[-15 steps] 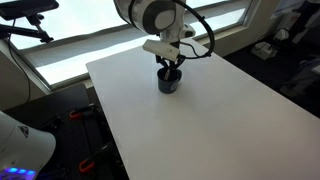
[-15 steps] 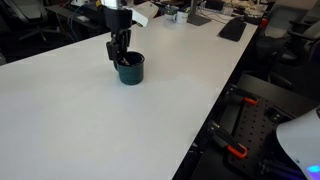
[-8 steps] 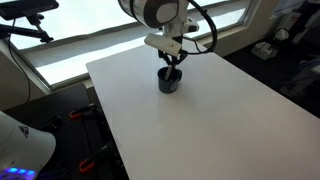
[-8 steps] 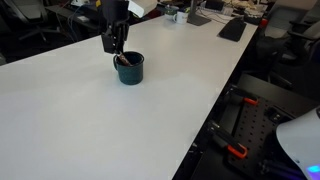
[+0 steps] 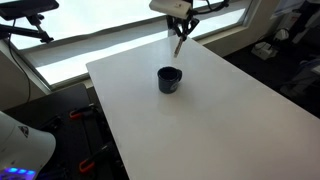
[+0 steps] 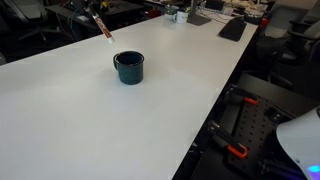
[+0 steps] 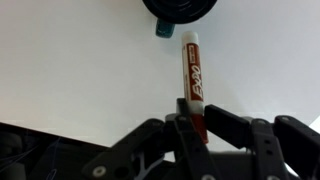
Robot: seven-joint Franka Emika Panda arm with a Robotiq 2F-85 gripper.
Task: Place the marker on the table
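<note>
Step in hand: transfer and set-down. In an exterior view the marker [image 5: 179, 43] hangs in the air over the table [image 5: 230, 120], at about 12 o'clock from the cup [image 5: 169, 79] and fully clear of its rim. In the wrist view the gripper [image 7: 192, 120] has its fingers clamped on the darker reddish end of the barrel, and the free end points to 12 o'clock, toward the cup. Select a bare area of tabletop well apart from the cup, for example toward 4 o'clock from it. Lower until the free end is just above the surface, lay the barrel as flat as the wrist allows, then release. The marker is a smooth, rigid cylinder with a red printed label (lettering reads "Expo"). It will probably roll if dropped from height or released at a tilt. The table is flat, matte and white, with no lip visible to stop a rolling object. The cup is dark, round and open-topped.
</note>
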